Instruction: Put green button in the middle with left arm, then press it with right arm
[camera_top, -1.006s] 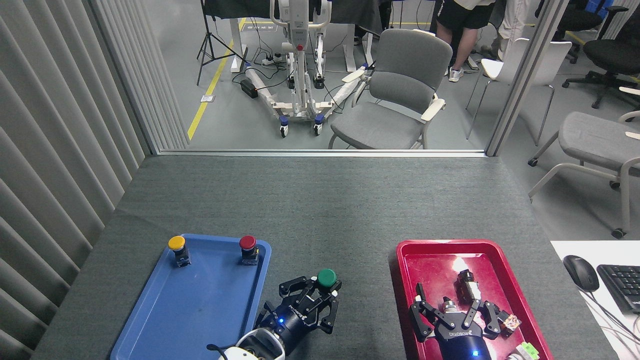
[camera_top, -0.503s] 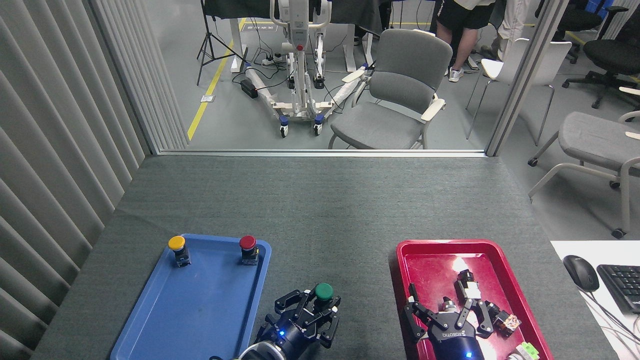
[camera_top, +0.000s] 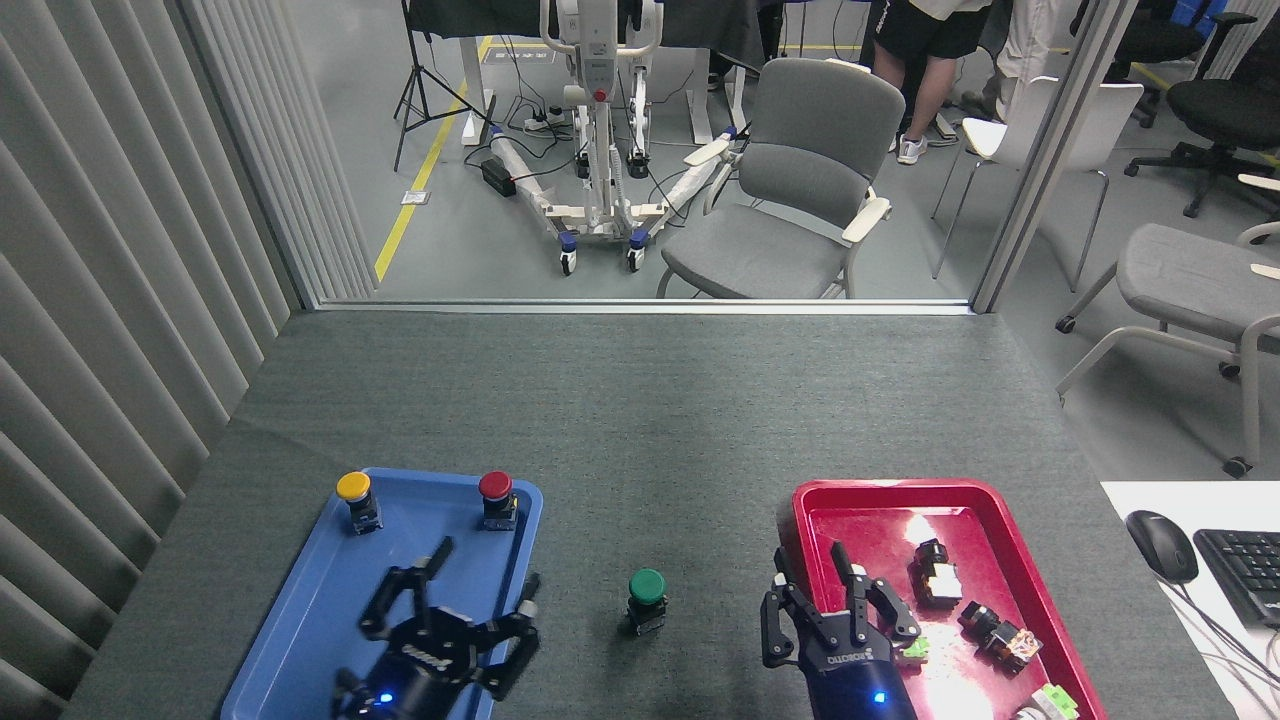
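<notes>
The green button (camera_top: 647, 598) stands upright and free on the bare grey counter (camera_top: 640, 420), between the trays. It looks light, rigid and tippy, so press squarely on its smooth cap. The left hand (camera_top: 460, 600), at its 9 o'clock over the blue tray (camera_top: 300, 620), is spread and empty; the right hand (camera_top: 825, 600), at 3 o'clock by the red tray (camera_top: 1040, 600), looks partly closed, holding nothing.

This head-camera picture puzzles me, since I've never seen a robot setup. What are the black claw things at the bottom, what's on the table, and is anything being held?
The camera sits in the robot's head, looking down at its own table. The two black claws are its grippers: the left gripper hangs open over the blue tray, the right gripper over the red tray's near left edge. Neither holds anything. Between the trays, the green button stands upright on the grey table cover. A yellow button and a red button stand in the blue tray; small parts lie in the red one.
</notes>
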